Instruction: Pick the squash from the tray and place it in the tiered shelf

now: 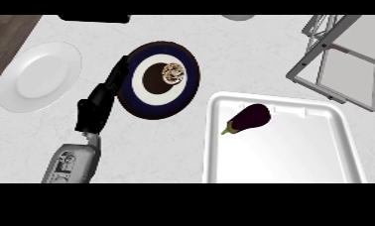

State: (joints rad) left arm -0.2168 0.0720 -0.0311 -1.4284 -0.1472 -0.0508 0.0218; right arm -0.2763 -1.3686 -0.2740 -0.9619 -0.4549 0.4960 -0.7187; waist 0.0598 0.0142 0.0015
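**Presently: counter inventory, squash not yet picked**

Item 1, tray (344, 141): white, rectangular, sitting at the counter's front-right corner and running off the front edge of the view. It is holding one item only.

Item 2, squash (249, 117): the task calls it a squash, but it is showing as a dark purple, eggplant-like veg w/ a small green stem. It is lying tilted near the tray's back-left corner, stem end pointing toward the tray's left wall, body well apart from the right wall. Nothing is touching it, so the pick is prob. not yet begun.

Item 3, tiered shelf (322, 66): grey frame w/ pale panels, standing at the counter's back-right corner, just behind the tray. Judged as a short carry for the veg, which is likely why the two are set so near.

Item 4, left hand (99, 106): black, on a grey forearm coming in from the front-left. Fingers are extending straight, released, holding nothing, lying along the left rim of the dark plate (128, 93), which is carrying a small brown-and-white item at centre.

Item 5, white plate (40, 76): at the counter's left edge.

Item 6, right hand: not showing; being nearer the tray, it is prob. the one needed for the pick.
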